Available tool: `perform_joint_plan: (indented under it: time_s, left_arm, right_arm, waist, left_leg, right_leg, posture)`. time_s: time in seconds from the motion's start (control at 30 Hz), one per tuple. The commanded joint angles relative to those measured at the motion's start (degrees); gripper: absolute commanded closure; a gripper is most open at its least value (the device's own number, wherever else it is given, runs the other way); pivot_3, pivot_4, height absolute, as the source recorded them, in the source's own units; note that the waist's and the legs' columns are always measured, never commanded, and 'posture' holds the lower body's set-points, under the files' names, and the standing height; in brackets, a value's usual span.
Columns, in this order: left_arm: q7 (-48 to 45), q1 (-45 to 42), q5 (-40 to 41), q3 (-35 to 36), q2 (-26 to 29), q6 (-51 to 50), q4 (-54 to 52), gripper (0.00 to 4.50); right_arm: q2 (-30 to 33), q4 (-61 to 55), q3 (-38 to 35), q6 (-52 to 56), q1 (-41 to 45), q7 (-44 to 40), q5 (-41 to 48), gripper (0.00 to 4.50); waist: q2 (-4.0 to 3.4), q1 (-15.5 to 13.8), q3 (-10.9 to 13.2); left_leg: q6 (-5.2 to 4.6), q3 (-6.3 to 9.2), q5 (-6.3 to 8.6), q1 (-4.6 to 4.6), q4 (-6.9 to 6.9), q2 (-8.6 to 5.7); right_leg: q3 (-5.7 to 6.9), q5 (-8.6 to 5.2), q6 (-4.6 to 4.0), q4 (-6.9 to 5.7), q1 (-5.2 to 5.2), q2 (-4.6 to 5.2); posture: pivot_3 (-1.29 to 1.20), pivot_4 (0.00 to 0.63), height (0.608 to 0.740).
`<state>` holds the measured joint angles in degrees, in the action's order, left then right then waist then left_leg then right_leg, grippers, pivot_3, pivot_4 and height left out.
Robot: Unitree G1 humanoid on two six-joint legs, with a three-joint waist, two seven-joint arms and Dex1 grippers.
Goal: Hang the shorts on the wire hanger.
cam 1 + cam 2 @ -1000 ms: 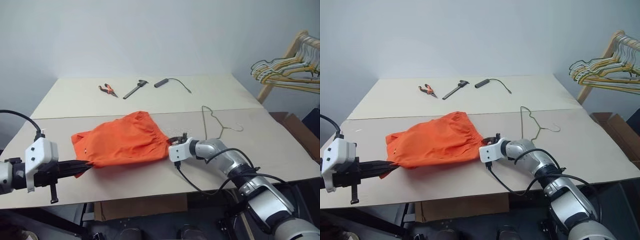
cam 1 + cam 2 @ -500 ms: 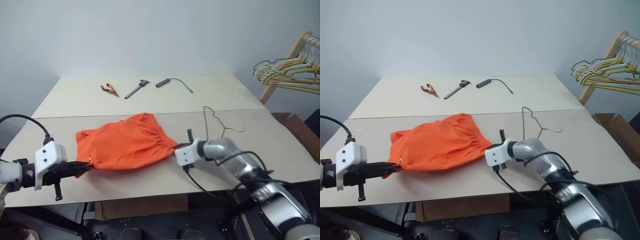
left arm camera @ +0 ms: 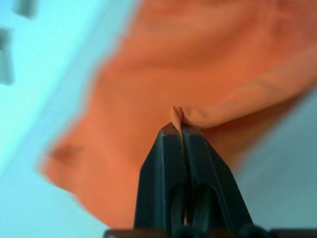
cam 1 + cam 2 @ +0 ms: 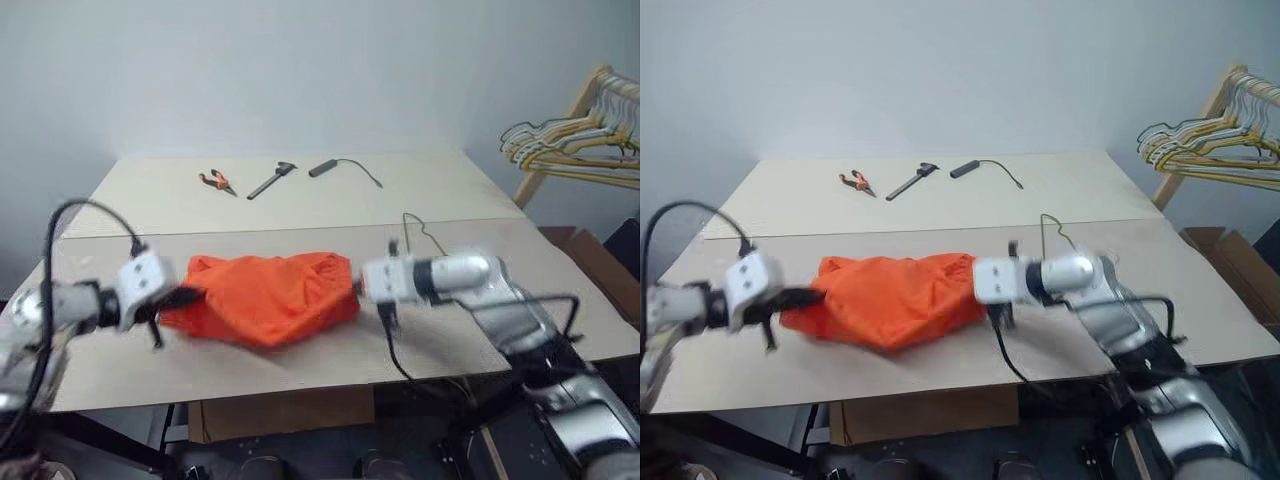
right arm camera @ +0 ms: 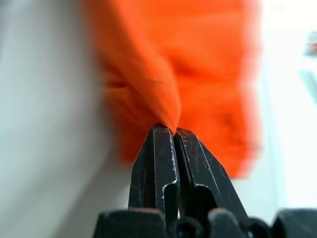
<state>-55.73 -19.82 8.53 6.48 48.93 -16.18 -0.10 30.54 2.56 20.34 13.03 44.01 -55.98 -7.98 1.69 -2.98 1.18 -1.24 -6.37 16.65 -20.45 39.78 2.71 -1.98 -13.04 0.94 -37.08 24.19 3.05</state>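
The bright orange shorts point(image 4: 268, 298) hang stretched between my two grippers just above the near part of the table, sagging in the middle. At their left end my left gripper point(image 4: 190, 294) is shut on a fold of the fabric point(image 3: 198, 116). My right gripper point(image 4: 356, 284) pinches the right edge of the shorts point(image 5: 163, 106), its fingers shut on the cloth. Behind my right hand lies the wire hanger point(image 4: 420, 228), thin grey metal, partly hidden by that arm.
Orange-handled pliers point(image 4: 214, 181), a dark tool point(image 4: 270, 179) and a black cabled stick point(image 4: 335, 166) lie at the far side of the table point(image 4: 300, 360). A wooden rack with a cluster of hangers point(image 4: 570, 140) stands at the right. A cardboard box point(image 4: 600, 265) sits beyond the table's right edge.
My right gripper has risen and lifted the shorts off the table. My left hand moved forward toward the middle, and the right gripper closed on the shorts' right edge.
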Motion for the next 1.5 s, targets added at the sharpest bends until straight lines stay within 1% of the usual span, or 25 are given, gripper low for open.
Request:
perform_joint_plan:
  time_s: [0.03,0.1,0.13,0.2,0.23,0.27,0.3,0.37,0.47,0.53,0.6,0.67,0.7,0.73,0.77,0.8,0.83,0.87,0.9,0.97,1.1,1.2,1.27,1.4,1.5]
  left_arm:
    - [15.9,-18.6,-8.2,-1.9,-3.8,1.3,11.6,4.5]
    - [27.5,-29.4,-12.7,-1.6,-6.3,3.3,19.0,4.5]
    - [33.7,-34.2,-13.7,-0.1,-7.3,5.8,22.0,4.5]
    - [40.7,-40.0,-11.8,4.3,-8.9,10.2,24.2,4.5]
    - [41.5,-41.5,-9.2,6.8,-9.6,11.0,23.7,4.5]
    - [40.5,-42.3,-4.6,10.3,-10.4,11.2,21.7,4.5]
    - [38.3,-41.2,-0.6,13.5,-10.0,11.7,18.8,4.5]
    - [35.1,-38.3,3.3,16.5,-8.8,12.4,14.7,4.5]
    - [26.3,-27.7,11.5,21.4,-6.3,10.5,5.3,4.5]
    - [23.1,-21.1,15.1,23.1,-4.6,7.3,0.5,4.5]
    - [16.6,-12.5,19.4,24.5,-2.1,3.6,-4.6,4.5]
    - [2.9,4.9,24.4,27.0,1.3,-0.6,-12.5,4.5]
    - [-4.0,14.1,25.5,27.9,2.8,-1.3,-16.1,4.5]
    - [-9.0,22.0,24.6,28.2,3.8,-0.1,-18.5,4.5]
    - [-11.0,27.5,23.9,28.0,4.7,-0.2,-20.3,4.5]
    - [-11.7,31.1,23.2,27.6,5.2,-0.4,-21.3,4.5]
    - [-11.3,33.7,21.4,26.2,5.4,-0.5,-21.7,4.5]
    - [-10.9,36.6,17.9,23.6,5.9,0.2,-21.6,4.5]
    - [-10.8,38.9,13.9,21.0,6.4,2.0,-21.0,4.5]
    - [-10.1,41.8,8.3,16.8,7.4,4.0,-20.3,4.5]
    - [-10.0,44.0,3.4,11.1,8.7,4.5,-20.8,4.5]
    - [-11.2,44.5,4.8,9.9,8.2,4.3,-22.5,4.5]
    - [-12.8,45.4,6.8,9.9,8.1,3.6,-24.2,4.5]
    - [-16.5,48.5,9.2,10.0,9.1,2.9,-26.7,4.5]
    - [-17.4,50.6,8.1,9.7,9.8,2.7,-27.2,4.5]
  right_arm:
    - [-6.8,16.2,-5.6,0.6,14.6,20.7,-5.5,4.46]
    - [-8.9,26.2,-7.5,-3.8,22.7,36.2,-9.3,4.46]
    - [-9.5,30.2,-9.1,-6.9,26.2,44.3,-10.5,4.46]
    - [-9.8,34.6,-11.8,-12.4,30.3,54.6,-11.0,4.46]
    - [-9.6,35.5,-12.6,-14.8,31.2,57.1,-10.8,4.46]
    - [-9.2,35.2,-13.3,-17.2,31.3,58.7,-10.7,4.46]
    - [-8.6,33.3,-13.8,-19.5,30.2,58.8,-10.2,4.46]
    - [-7.8,30.6,-14.1,-22.6,28.1,58.6,-9.9,4.46]
    - [-6.1,22.5,-12.4,-25.5,20.2,54.6,-10.5,4.46]
    - [-4.7,17.7,-10.9,-25.4,15.2,50.0,-10.7,4.46]
    - [-2.7,13.0,-8.7,-26.1,9.8,43.5,-10.2,4.46]
    - [1.0,7.9,-3.7,-26.3,0.8,32.3,-9.4,4.46]
    - [2.8,6.4,-1.1,-26.5,-3.2,28.0,-10.0,4.46]
    - [4.2,5.4,1.1,-27.3,-6.6,25.1,-11.0,4.46]
    - [5.4,5.0,2.9,-27.9,-8.9,23.3,-12.8,4.46]
    - [6.3,4.8,4.2,-28.3,-10.5,21.9,-14.3,4.46]
    - [7.2,5.0,5.7,-30.0,-11.8,21.3,-16.2,4.46]
    - [7.4,4.5,6.8,-29.7,-13.4,19.7,-16.8,4.46]
    - [8.2,4.0,7.8,-30.6,-14.5,18.2,-17.4,4.46]
    - [9.3,2.3,8.8,-31.4,-15.7,15.4,-17.7,4.46]
    - [11.6,-2.9,8.1,-28.7,-16.4,8.0,-15.3,4.46]
    - [15.0,-7.1,7.5,-28.0,-17.2,2.1,-13.8,4.46]
    - [16.9,-9.6,6.9,-27.2,-17.8,-0.9,-12.7,4.46]
    - [19.1,-12.0,6.3,-27.5,-18.9,-4.3,-10.8,4.46]
    - [19.0,-11.9,6.1,-27.8,-19.8,-5.0,-10.4,4.46]
  waist:
    - [0.06,-0.3,0.0]
    - [0.13,-0.6,-0.1]
    - [0.13,-0.6,-0.1]
    - [0.19,-0.6,-0.1]
    - [0.19,-0.5,-0.1]
    - [0.2,-0.2,-0.1]
    - [0.19,0.4,-0.1]
    - [0.18,1.9,-0.1]
    - [0.16,4.3,-0.2]
    - [0.16,5.1,-0.2]
    - [0.15,5.7,-0.1]
    - [0.13,6.1,-0.1]
    - [0.11,6.2,-0.1]
    - [0.08,6.5,-0.1]
    - [0.07,6.2,0.0]
    - [0.14,5.9,0.1]
    - [0.24,5.5,0.2]
    - [0.24,5.0,0.2]
    - [0.2,4.5,0.3]
    - [-0.03,3.5,0.2]
    - [0.16,2.5,0.1]
    - [0.19,2.1,0.1]
    - [0.18,1.8,0.1]
    - [0.19,2.0,0.1]
    - [0.23,2.3,0.1]
  left_leg:
    - [0.12,0.04,-0.07,-0.27,-0.03,0.02]
    - [0.4,0.06,-0.2,-0.61,-0.06,0.02]
    - [0.89,0.06,-0.48,-0.97,-0.08,0.01]
    - [1.0,0.11,-0.54,-1.79,-0.16,-0.01]
    - [1.02,0.08,-0.54,-2.01,-0.22,-0.11]
    - [1.02,0.08,-0.54,-2.09,-0.42,-0.22]
    - [1.02,0.07,-0.54,-2.07,-0.68,-0.3]
    - [0.99,0.06,-0.5,-1.95,-0.98,-0.34]
    - [0.96,0.09,-0.45,-1.86,-1.07,-0.28]
    - [0.96,0.07,-0.45,-1.86,-0.95,-0.2]
    - [0.98,0.03,-0.47,-1.98,-0.69,-0.15]
    - [0.98,-0.01,-0.54,-1.78,-0.58,-0.02]
    - [0.92,-0.05,-0.5,-1.49,-0.58,0.0]
    - [0.61,-0.07,-0.31,-1.09,-0.64,0.06]
    - [0.33,-0.09,-0.12,-0.52,-0.83,0.13]
    - [0.23,-0.12,-0.02,-0.02,-0.84,0.15]
    - [0.23,-0.17,-0.01,0.27,-0.83,0.18]
    - [0.3,-0.17,-0.08,0.28,-0.79,0.2]
    - [0.35,-0.1,-0.25,0.29,-0.79,0.18]
    - [0.4,-0.13,-0.33,0.74,-0.85,0.15]
    - [0.37,-0.12,-0.34,0.7,-0.86,0.18]
    - [0.41,-0.13,-0.25,0.48,-0.86,0.2]
    - [0.31,-0.11,-0.17,0.25,-0.84,0.17]
    - [0.23,-0.12,-0.04,0.22,-0.84,0.18]
    - [0.2,-0.13,-0.01,0.25,-0.84,0.18]
  right_leg:
    - [0.0,0.1,-0.05,0.08,0.19,-0.09]
    - [0.01,0.16,-0.06,0.05,0.53,-0.11]
    - [-0.01,0.19,-0.08,-0.06,0.89,-0.1]
    - [0.06,0.22,-0.05,0.01,1.61,-0.07]
    - [0.09,0.22,-0.05,-0.05,2.0,0.04]
    - [0.14,0.21,-0.05,-0.02,2.13,0.13]
    - [0.52,0.21,-0.06,0.05,2.18,0.32]
    - [1.17,0.21,-0.07,0.2,2.16,0.53]
    - [1.46,0.21,-0.06,0.32,2.06,0.56]
    - [1.49,0.19,-0.06,0.35,1.98,0.56]
    - [1.45,0.19,-0.06,0.4,1.97,0.54]
    - [1.28,0.33,-0.18,0.29,1.82,0.42]
    - [1.2,0.31,-0.19,0.32,1.57,0.4]
    - [1.18,0.27,-0.22,0.41,1.25,0.39]
    - [1.17,0.18,-0.3,0.48,0.76,0.4]
    - [1.24,0.04,-0.33,0.42,0.27,0.46]
    - [1.27,-0.08,-0.39,0.42,0.09,0.47]
    - [1.28,-0.37,-0.54,0.36,0.1,0.4]
    - [1.32,-0.45,-0.51,0.28,0.1,0.4]
    - [1.22,-0.45,-0.53,0.14,-0.15,0.4]
    - [1.18,-0.46,-0.58,0.01,-0.02,0.33]
    - [1.2,-0.17,-0.76,0.03,0.12,0.32]
    - [1.26,-0.14,-0.66,0.13,0.24,0.37]
    - [1.25,-0.17,-0.62,0.3,0.21,0.36]
    - [1.26,-0.2,-0.59,0.3,0.18,0.35]
  posture:
    - [0.12,0.0,0.74]
    - [0.11,0.0,0.74]
    - [0.11,0.0,0.74]
    - [0.1,0.0,0.74]
    - [0.1,0.0,0.74]
    - [0.1,0.0,0.74]
    - [0.09,0.0,0.74]
    - [0.09,0.0,0.74]
    - [0.1,0.0,0.74]
    - [0.11,0.0,0.74]
    - [0.11,0.0,0.74]
    - [0.11,0.0,0.74]
    - [0.11,0.0,0.74]
    - [0.11,0.0,0.74]
    - [0.11,0.0,0.74]
    - [0.11,0.0,0.74]
    - [0.11,0.0,0.74]
    - [0.11,0.0,0.74]
    - [0.12,0.0,0.74]
    - [0.12,0.0,0.74]
    - [0.11,0.0,0.74]
    - [0.1,0.0,0.74]
    - [0.1,0.0,0.74]
    - [0.08,0.0,0.74]
    - [0.08,0.0,0.74]
